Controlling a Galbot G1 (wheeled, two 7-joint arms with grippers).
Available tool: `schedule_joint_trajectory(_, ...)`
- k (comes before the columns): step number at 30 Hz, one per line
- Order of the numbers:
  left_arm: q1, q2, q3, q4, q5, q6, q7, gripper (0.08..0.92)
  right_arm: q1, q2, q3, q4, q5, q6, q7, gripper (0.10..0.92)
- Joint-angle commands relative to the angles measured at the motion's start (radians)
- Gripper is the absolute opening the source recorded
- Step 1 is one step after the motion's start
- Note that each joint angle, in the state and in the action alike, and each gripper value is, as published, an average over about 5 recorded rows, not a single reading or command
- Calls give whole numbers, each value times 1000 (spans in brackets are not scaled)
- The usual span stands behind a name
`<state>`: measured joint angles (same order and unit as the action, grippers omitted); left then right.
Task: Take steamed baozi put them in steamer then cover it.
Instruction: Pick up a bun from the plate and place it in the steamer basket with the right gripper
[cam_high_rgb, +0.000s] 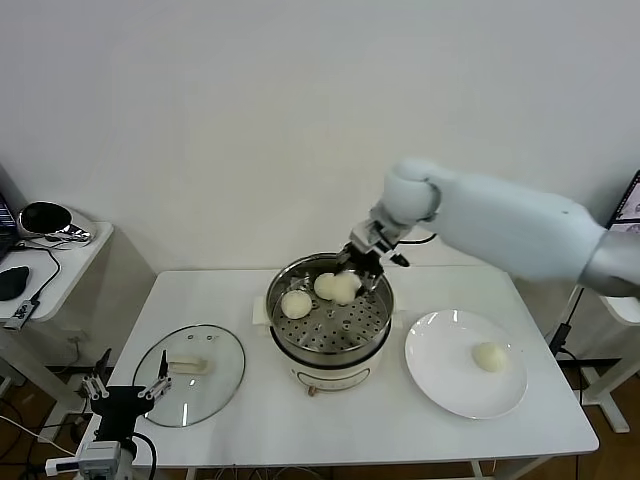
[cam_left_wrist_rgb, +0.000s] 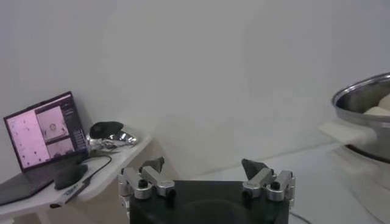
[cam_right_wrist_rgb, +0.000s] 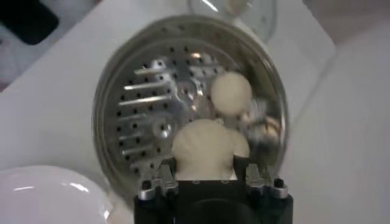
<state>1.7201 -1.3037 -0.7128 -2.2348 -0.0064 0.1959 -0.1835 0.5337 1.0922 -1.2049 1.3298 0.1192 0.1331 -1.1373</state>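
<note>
Right tool (cam_right_wrist_rgb: 210, 178) pinches a baozi (cam_right_wrist_rgb: 207, 146) low over the steamer (cam_high_rgb: 375, 330) so I can drop it in; left tool (cam_left_wrist_rgb: 207, 176) waits wide.

light: bright, even, soft shadows | glare: steamer (cam_right_wrist_rgb: 183, 85) tray glints | blur: right wrist view soft

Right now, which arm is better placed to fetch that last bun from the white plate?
The right: its gripper hangs over the shiny steel steamer, beside the white plate holding the cream-white bun. The left gripper waits by the glass lid.
</note>
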Motion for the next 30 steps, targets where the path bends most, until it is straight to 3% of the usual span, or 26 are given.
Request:
schedule_joint_trajectory(1, 1, -3, -2, 3, -1, -1, -2, 823, -32, 105, -66, -5, -115, 197, 8, 593)
schedule_joint_trajectory(21, 0, -11, -4, 7, -2, -4, -7, 823, -80, 131, -63, -26, -301, 340, 45, 614)
schedule_joint_trajectory(30, -2, -10, -4, 7, -3, -3, -8, 823, -22, 84, -53, 27, -271, 319, 46, 791)
